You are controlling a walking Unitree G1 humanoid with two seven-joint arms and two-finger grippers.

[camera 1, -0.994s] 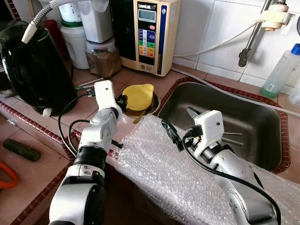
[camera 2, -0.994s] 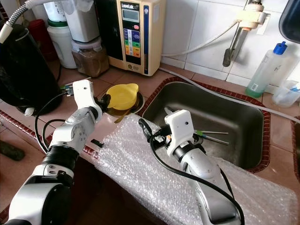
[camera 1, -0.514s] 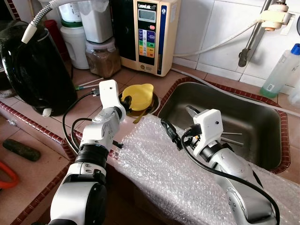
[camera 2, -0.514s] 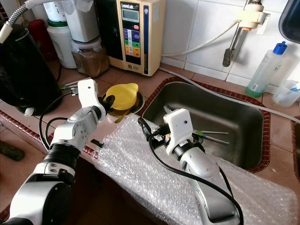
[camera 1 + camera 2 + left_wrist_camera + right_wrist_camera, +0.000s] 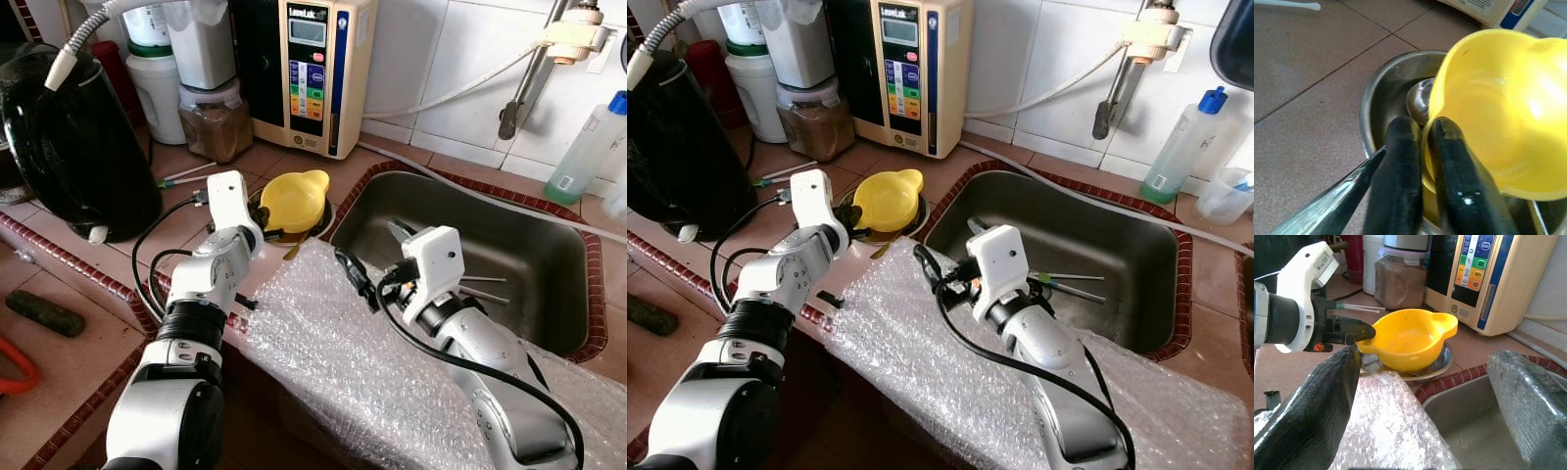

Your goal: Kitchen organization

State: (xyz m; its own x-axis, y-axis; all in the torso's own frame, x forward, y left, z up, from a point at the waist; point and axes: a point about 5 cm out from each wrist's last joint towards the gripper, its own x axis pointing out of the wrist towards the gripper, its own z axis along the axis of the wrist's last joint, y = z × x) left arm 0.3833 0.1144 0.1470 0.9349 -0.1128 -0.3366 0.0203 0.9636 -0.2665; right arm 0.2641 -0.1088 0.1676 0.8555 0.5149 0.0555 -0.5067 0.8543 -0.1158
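Note:
A yellow bowl (image 5: 294, 199) with small handles hangs tilted over a shallow steel dish (image 5: 324, 211) on the tiled counter, left of the sink (image 5: 470, 235). My left gripper (image 5: 263, 227) is shut on the bowl's near rim, one finger inside and one outside, as the left wrist view (image 5: 1422, 134) shows. A spoon handle sticks out of the dish (image 5: 1381, 98). My right gripper (image 5: 375, 257) hovers open over the bubble wrap (image 5: 353, 362) at the sink's near left corner, apart from the bowl (image 5: 1405, 338).
A black kettle (image 5: 73, 137) stands at the left. A water machine (image 5: 313, 73), a brown jar (image 5: 216, 117) and white tubs line the back wall. Utensils (image 5: 480, 284) lie in the sink. A soap bottle (image 5: 588, 147) stands at the far right.
The left gripper has carried the yellow bowl slightly right. The right gripper has edged a little to the left.

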